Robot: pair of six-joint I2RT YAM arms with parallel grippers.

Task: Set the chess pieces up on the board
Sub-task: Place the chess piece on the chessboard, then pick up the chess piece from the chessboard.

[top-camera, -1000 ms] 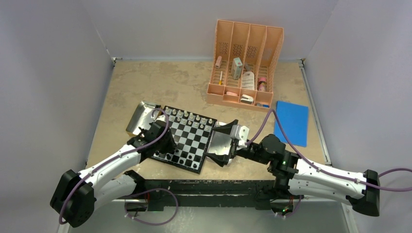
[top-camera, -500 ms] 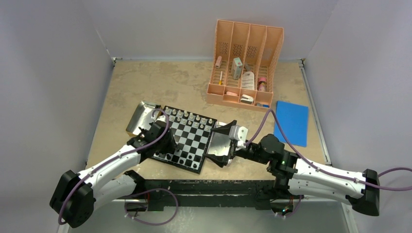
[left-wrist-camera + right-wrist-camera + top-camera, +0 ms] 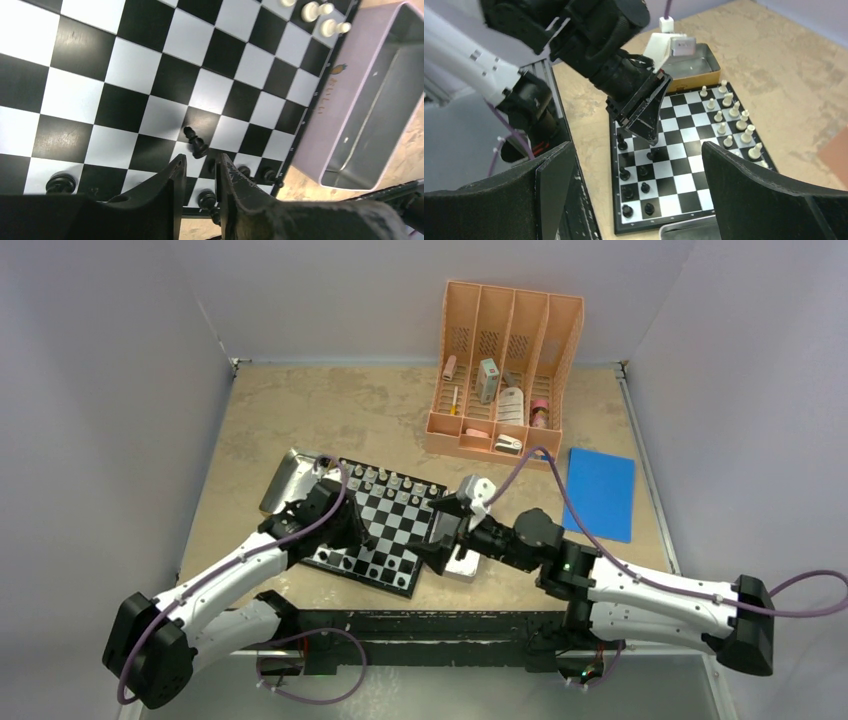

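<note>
Now left gripper [image 3: 201,158] low over board [image 3: 125,65], jaws slightly parted, nothing between; black pawn [image 3: 195,141] free just past tips. Right gripper [image 3: 636,147] wide open, empty, beside board, probably to avoid collision.

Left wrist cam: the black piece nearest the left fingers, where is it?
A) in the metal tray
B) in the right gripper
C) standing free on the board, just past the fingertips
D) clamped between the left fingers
C. The black piece stands on the board just beyond the left gripper, clear of both fingers.
</note>
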